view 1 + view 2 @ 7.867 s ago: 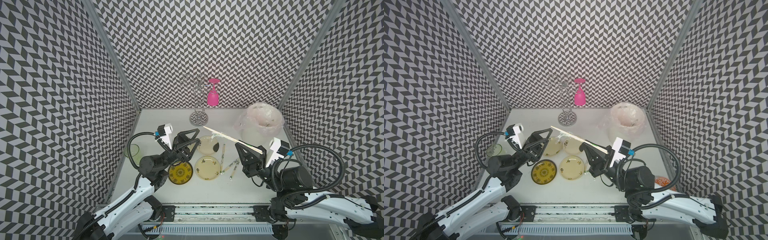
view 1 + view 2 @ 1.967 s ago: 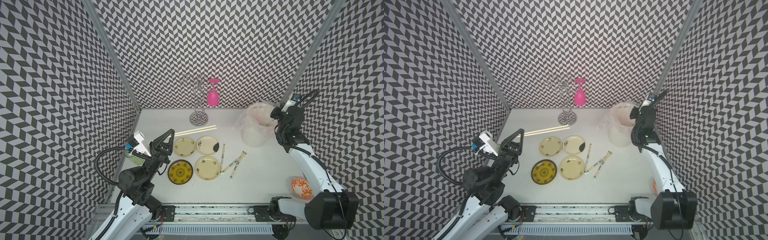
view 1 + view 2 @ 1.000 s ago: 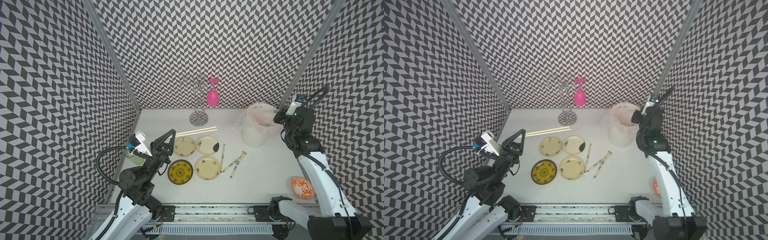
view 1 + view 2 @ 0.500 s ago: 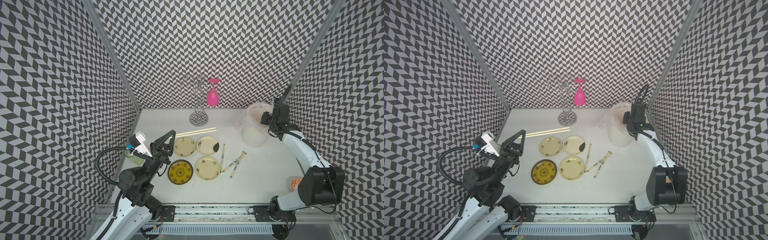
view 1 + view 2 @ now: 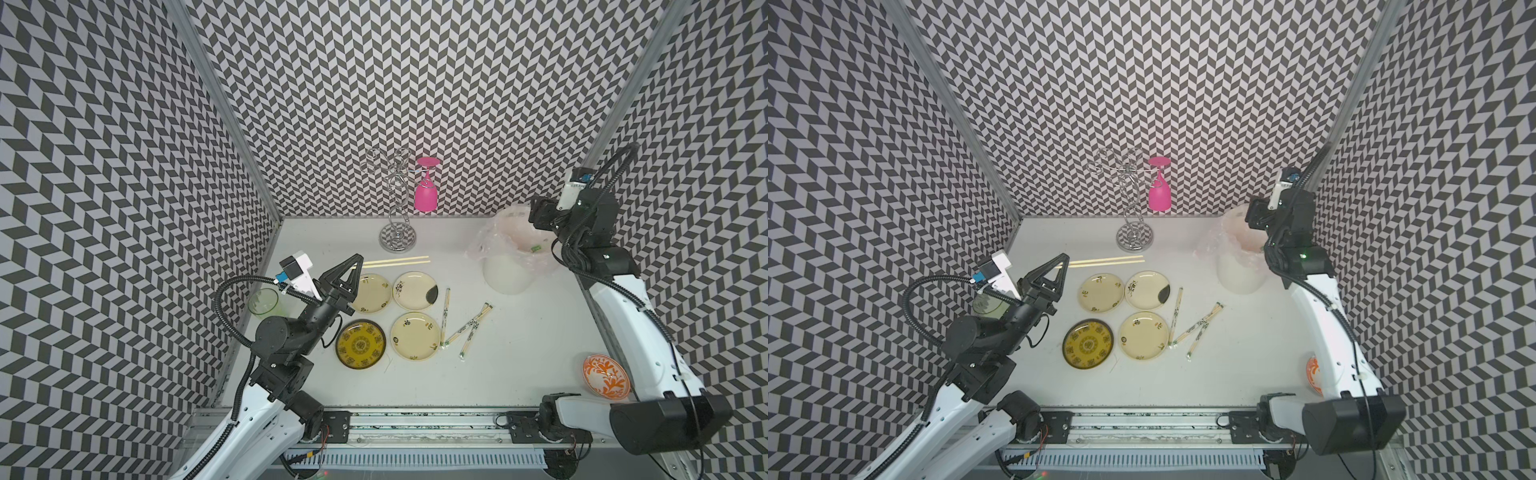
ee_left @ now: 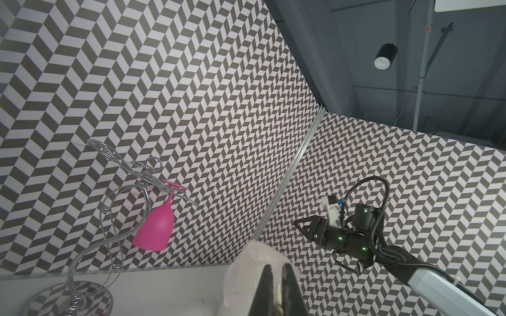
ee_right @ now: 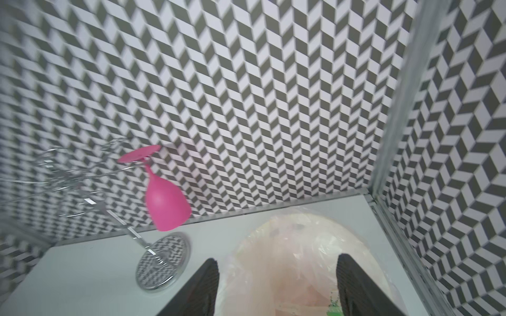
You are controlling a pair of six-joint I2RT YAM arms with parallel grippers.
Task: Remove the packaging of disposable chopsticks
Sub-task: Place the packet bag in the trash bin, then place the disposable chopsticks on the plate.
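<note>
Opened since a second ago, the right gripper (image 7: 278, 261) hangs over the bin (image 5: 505, 278), green-tipped packaging (image 5: 536, 248) lying inside just beneath it; the left gripper (image 5: 354, 262) clamps the left end of the chopsticks (image 5: 399, 260).

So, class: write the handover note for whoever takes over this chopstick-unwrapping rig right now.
Left gripper: shut on one bare pair of chopsticks, held out beyond the plates.
Right gripper: open, empty, over the bin.
Done: one pair unwrapped; a green-ended sleeve lies in the bin.
Left: set the bare pair down, then unwrap the three wrapped pairs lying beside the plates.
</note>
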